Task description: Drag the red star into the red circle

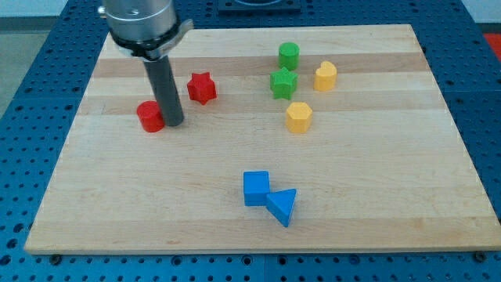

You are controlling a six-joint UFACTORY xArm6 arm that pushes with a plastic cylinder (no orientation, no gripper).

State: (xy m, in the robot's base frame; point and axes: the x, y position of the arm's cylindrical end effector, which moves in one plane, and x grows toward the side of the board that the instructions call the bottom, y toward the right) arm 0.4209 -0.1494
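Observation:
The red star [201,88] lies on the wooden board in the upper left part of the view. The red circle [149,116] lies lower and to the left of it. My tip [173,123] rests on the board between them, touching or nearly touching the red circle's right side, and a short way lower left of the red star. The dark rod rises from the tip toward the view's top.
A green cylinder [289,55], a green star [282,82] and two yellow blocks [326,76] [298,117] sit at the upper right. A blue cube [256,188] and a blue triangle [282,207] touch near the bottom middle. The board's left edge [59,157] is near.

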